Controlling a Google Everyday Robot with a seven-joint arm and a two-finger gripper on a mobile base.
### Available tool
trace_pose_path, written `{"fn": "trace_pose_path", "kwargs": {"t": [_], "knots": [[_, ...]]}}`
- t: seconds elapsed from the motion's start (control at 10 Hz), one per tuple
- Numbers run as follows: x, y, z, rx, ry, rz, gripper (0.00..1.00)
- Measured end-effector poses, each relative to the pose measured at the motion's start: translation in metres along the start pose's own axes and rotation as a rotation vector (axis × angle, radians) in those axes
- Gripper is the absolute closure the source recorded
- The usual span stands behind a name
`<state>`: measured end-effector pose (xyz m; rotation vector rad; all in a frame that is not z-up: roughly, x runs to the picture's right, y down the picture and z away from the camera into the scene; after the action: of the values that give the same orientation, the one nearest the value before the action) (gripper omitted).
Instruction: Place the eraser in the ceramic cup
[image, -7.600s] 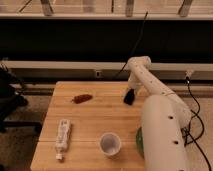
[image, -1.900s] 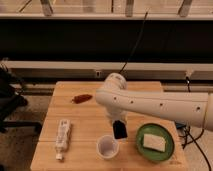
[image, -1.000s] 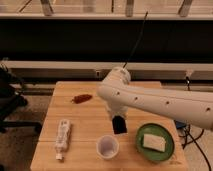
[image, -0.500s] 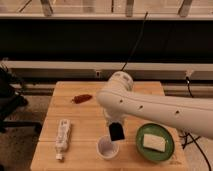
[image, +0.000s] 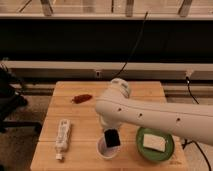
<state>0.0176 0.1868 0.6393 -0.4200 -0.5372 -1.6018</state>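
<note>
The gripper (image: 112, 138) has dropped over the ceramic cup (image: 107, 149), seemingly clamping the dark eraser (image: 112, 139).

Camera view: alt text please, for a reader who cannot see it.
A white robot arm reaches across a wooden table, its gripper holding a black block eraser over the small white ceramic cup. A green plate holding a pale block sits right of the cup, a white bottle left, a red object behind.

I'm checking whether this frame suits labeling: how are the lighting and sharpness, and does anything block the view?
Camera view: soft throughout, edges blurred; dim, warm light on the table, dark band behind; the arm hides the table's right side; the gripper over the ceramic cup reads as a dark blob.
</note>
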Motion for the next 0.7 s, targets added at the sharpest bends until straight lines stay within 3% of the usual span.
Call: {"fn": "trace_pose_path", "kwargs": {"t": [0.5, 0.7], "knots": [[-0.013, -0.015, 0.009, 0.035, -0.002, -0.024, 0.99], [-0.017, -0.018, 0.013, 0.040, -0.005, -0.036, 0.85]]}}
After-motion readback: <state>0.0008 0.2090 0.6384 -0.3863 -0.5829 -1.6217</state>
